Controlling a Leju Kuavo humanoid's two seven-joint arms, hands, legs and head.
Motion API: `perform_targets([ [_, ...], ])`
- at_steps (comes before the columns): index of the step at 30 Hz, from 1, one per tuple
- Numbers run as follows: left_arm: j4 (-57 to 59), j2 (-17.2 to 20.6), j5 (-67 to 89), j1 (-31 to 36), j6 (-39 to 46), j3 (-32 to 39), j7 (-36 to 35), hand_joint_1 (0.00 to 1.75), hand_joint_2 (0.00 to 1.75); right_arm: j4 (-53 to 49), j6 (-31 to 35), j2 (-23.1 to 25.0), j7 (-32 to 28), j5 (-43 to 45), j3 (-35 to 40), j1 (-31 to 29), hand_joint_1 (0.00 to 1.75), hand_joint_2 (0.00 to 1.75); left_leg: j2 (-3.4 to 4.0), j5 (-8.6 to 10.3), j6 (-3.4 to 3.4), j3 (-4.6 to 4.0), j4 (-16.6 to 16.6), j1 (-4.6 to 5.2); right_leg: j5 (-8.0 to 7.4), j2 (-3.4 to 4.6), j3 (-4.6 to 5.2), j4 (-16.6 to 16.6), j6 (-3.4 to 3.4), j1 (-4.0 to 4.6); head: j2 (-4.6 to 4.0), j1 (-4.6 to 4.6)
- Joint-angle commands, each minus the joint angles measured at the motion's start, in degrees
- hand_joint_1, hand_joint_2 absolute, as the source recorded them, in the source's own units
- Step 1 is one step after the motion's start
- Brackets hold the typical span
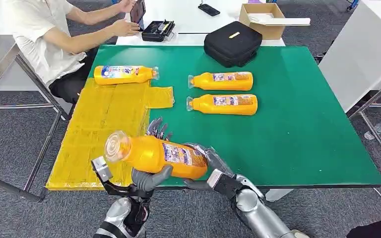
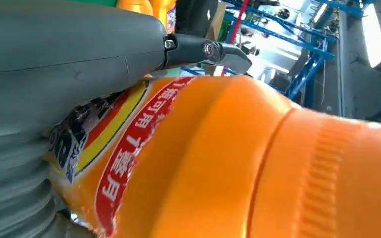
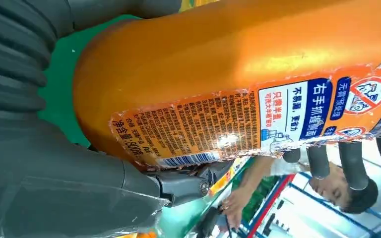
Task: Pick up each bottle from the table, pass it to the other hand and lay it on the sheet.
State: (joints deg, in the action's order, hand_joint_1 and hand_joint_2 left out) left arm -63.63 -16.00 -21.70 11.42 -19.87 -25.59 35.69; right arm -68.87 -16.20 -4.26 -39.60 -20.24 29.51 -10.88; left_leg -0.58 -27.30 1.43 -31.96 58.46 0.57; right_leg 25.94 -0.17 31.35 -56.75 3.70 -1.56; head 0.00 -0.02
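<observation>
An orange plastic bottle with a printed label point(image 1: 154, 156) is gripped by both the left hand point(image 1: 151, 176) and right hand point(image 1: 206, 161), fingers wrapped around it, above the yellow sheet point(image 1: 104, 129).

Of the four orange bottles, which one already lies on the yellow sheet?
The bottle at the sheet's far end, near the seated person. Two others lie on the green table top, and both hands hold the fourth above the table's near edge.

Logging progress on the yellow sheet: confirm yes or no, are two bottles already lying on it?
No. In the head view a single orange bottle lies on the yellow sheet; two others lie on the green table.
</observation>
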Motion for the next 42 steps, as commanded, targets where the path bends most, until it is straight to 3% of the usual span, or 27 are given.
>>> perform_targets([
  [1,1.28,0.10,2.14,2.66,-1.52,-1.80,1.87,1.75,1.75,6.53,-3.11,-1.56,0.24,1.77,3.20,-3.14,1.75,1.75,0.00,0.03,-0.09,-0.01,0.02,-0.09,-0.05,-0.03,-0.03,0.04,-0.15,0.10,0.00,0.00],
  [14,0.28,0.55,3.68,2.09,-2.82,-2.04,2.42,1.75,1.75,8.50,-3.44,-0.78,1.62,3.88,2.81,-3.38,1.75,1.75,0.02,0.01,-0.07,-0.01,0.01,-0.07,-0.03,0.00,-0.01,0.03,-0.12,0.08,0.00,0.00],
  [18,0.37,0.28,4.66,2.12,0.13,-1.15,2.28,1.75,1.75,8.49,-2.33,-0.66,1.72,3.88,2.01,-3.11,1.27,1.75,0.03,0.02,-0.15,-0.03,0.04,-0.17,-0.07,-0.01,-0.03,0.07,-0.24,0.19,0.00,0.00],
  [19,0.37,0.47,5.53,2.27,1.39,-1.15,1.92,1.75,1.75,8.56,-2.05,-0.57,1.85,3.92,1.65,-2.96,0.19,1.75,0.02,0.03,-0.12,-0.01,0.02,-0.13,-0.05,-0.02,-0.03,0.06,-0.20,0.15,0.00,0.00],
  [20,0.00,0.64,8.41,2.42,5.35,-1.13,2.06,1.75,1.75,8.77,-1.80,-0.45,2.12,3.88,1.10,-2.77,0.00,1.75,0.02,0.02,-0.11,-0.03,0.03,-0.11,-0.05,-0.01,0.00,0.03,-0.17,0.12,0.00,0.00],
  [22,-0.10,0.68,11.39,2.78,9.42,-0.47,1.44,1.75,1.75,9.40,-1.07,0.00,2.35,3.71,0.39,-2.52,0.00,1.75,-0.02,0.03,-0.07,-0.02,0.01,-0.05,-0.02,-0.04,0.00,0.02,-0.11,0.06,0.00,0.00],
  [26,-1.50,1.32,23.20,3.97,25.64,2.41,-0.54,1.75,1.75,12.28,8.60,3.50,4.25,-1.00,-2.45,-2.64,0.00,1.75,0.05,0.03,-0.12,-0.01,0.00,-0.11,-0.06,0.02,-0.01,0.04,-0.18,0.12,0.00,-0.02],
  [28,-3.14,1.39,23.04,4.33,25.82,4.67,-2.06,1.75,1.75,13.59,11.39,4.87,5.15,-2.70,-3.92,-3.14,0.00,1.75,0.17,0.03,-0.16,-0.03,0.02,-0.15,-0.10,0.13,0.05,0.02,-0.23,0.16,0.00,0.00],
  [39,-3.33,1.27,23.05,4.19,25.68,4.65,-2.22,1.75,1.75,13.71,11.43,4.83,5.14,-2.77,-4.10,-3.23,0.00,1.75,0.08,0.02,-0.11,-0.03,0.02,-0.11,-0.05,0.05,0.00,0.01,-0.16,0.11,0.00,0.02],
  [42,-5.21,1.23,19.22,4.34,24.19,7.66,-3.11,1.75,1.75,14.42,16.15,6.66,5.02,-4.35,-7.20,-3.35,0.00,1.75,0.12,0.03,-0.13,-0.05,0.02,-0.12,-0.08,0.09,0.03,0.01,-0.18,0.12,0.00,0.00],
])
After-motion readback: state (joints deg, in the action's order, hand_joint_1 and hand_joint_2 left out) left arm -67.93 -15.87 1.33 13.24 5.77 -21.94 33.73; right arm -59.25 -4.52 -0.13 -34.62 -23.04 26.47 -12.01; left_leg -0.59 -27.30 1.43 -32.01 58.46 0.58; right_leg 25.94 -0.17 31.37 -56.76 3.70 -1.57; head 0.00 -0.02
